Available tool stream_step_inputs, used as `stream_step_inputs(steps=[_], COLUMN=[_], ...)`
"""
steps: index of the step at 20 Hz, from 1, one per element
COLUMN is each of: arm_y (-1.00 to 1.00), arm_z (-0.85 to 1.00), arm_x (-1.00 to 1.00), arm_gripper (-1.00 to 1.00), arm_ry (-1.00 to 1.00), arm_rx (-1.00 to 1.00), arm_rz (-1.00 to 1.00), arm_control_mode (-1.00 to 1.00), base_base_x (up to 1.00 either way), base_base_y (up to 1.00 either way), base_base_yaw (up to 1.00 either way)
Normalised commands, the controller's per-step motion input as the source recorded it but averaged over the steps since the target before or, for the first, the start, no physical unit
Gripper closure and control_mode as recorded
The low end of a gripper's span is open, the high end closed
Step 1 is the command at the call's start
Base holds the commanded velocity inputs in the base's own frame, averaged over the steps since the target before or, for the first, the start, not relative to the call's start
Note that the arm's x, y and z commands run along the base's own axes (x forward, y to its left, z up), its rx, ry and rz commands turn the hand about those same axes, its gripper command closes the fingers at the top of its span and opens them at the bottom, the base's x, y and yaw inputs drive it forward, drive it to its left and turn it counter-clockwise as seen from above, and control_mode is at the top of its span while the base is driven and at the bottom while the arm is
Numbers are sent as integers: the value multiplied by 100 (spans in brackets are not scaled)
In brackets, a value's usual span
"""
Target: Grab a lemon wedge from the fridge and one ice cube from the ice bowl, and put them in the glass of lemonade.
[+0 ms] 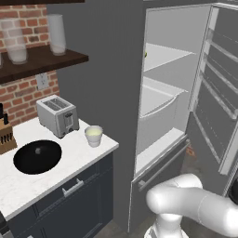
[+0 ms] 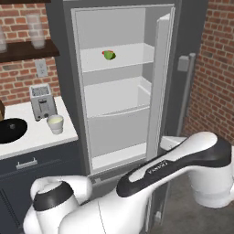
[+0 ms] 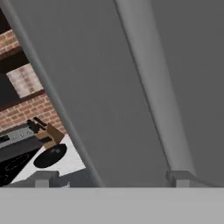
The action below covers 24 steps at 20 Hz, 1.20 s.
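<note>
The fridge (image 2: 119, 105) stands open, its door (image 1: 218, 93) swung out to the right. On an upper white shelf lies the tiny yellow-green lemon wedge (image 2: 109, 55), a sliver of which peeks past the frame (image 1: 145, 54). The glass of lemonade (image 1: 94, 135) (image 2: 55, 123) stands on the white counter beside the toaster. The black ice bowl (image 1: 37, 156) (image 2: 10, 129) (image 3: 50, 156) sits left of it. My gripper (image 3: 111, 179) is open, its fingertips (image 3: 42, 179) wide apart with nothing between them. It faces the outside of the grey fridge door, close to the long bar handle (image 3: 151, 87) (image 2: 187, 91).
A toaster (image 1: 58, 115) (image 2: 42, 101) and a knife block (image 1: 5, 135) stand on the counter (image 1: 69, 167). Tall clear glasses (image 1: 56, 33) sit on a dark wall shelf. A bit of red (image 2: 105, 52) touches the wedge. My arm (image 2: 183, 160) stretches across in front of the fridge's lower part.
</note>
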Motion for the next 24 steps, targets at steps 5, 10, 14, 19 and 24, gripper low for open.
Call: stream_step_inputs(steps=[5, 10, 14, 19, 24], arm_y=[12, 70, 99, 100, 95], arm_z=[70, 60, 39, 12, -4], arm_x=[-23, -37, 1, 33, 82], arm_gripper=[-100, -100, -100, -100, -100], arm_ry=[-8, -11, -2, 10, 19], arm_rx=[-7, -15, -29, -38, -41], arm_rz=[-26, -27, -36, -36, -33], arm_control_mode=[-100, -100, -100, -100, -100], base_base_x=[0, 0, 0, 0, 0], base_base_y=[0, 0, 0, 0, 0], base_base_yaw=[0, 0, 0, 0, 0])
